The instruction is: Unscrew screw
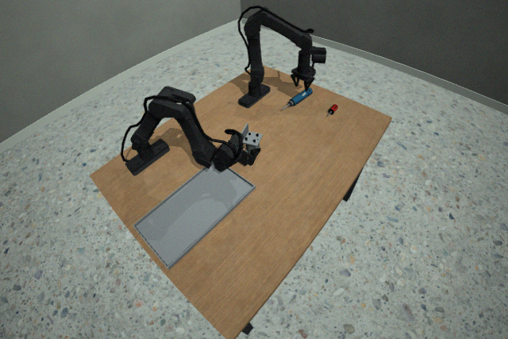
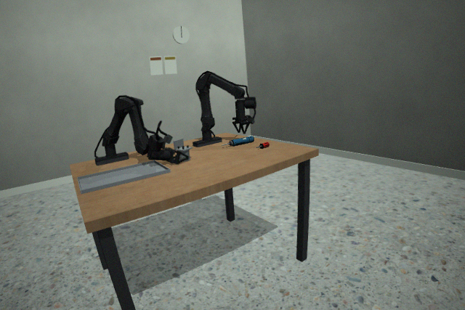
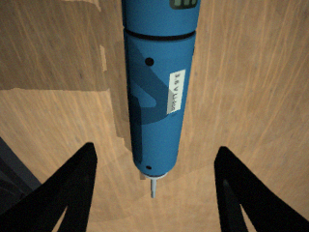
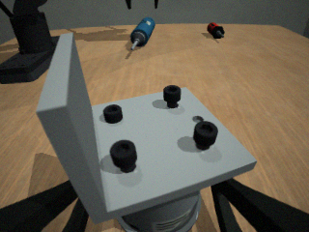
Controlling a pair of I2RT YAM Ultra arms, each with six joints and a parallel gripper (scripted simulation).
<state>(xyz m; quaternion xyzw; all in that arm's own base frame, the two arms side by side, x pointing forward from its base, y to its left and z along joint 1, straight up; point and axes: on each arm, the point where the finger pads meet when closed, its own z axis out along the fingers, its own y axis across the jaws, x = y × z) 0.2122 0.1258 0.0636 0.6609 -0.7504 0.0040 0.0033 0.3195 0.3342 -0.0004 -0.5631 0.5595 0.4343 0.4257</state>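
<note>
The electric screwdriver (image 1: 300,98) (image 2: 242,141) (image 3: 156,101) (image 4: 143,31) lies on the table (image 1: 303,187) (image 2: 210,171) (image 3: 251,97) (image 4: 270,92), beneath the left gripper (image 1: 302,85) (image 2: 240,131) (image 3: 155,153) (image 4: 142,7). That gripper points downward, its fingers moderately wide apart and holding nothing. In the left wrist view the blue barrel runs between the two fingers, with visible space on either side of its front end. The thin bit (image 3: 154,188) is exposed beyond the barrel.

The joint module (image 1: 252,148) (image 2: 184,152) (image 4: 166,213) stands upright on the table, well apart from the screwdriver. The right gripper (image 1: 253,156) (image 2: 183,158) (image 4: 153,177) is low at the module, one finger to either side of it. Its fingers are wide and grip nothing; whether either touches the module's side cannot be determined.

The grey angled bracket (image 1: 252,138) (image 2: 179,144) (image 4: 161,135) is in place on top of the module. It carries four black screws. The low screw (image 4: 113,113), beside the upright wall at the end facing the electric screwdriver, sits down against the plate. The other three screws (image 4: 172,95) stand raised, their shanks showing.

A small red screwdriver (image 1: 332,109) (image 2: 264,144) (image 4: 215,30) lies near the electric one. A shallow grey tray (image 1: 194,212) (image 2: 123,176) lies near the right arm.
</note>
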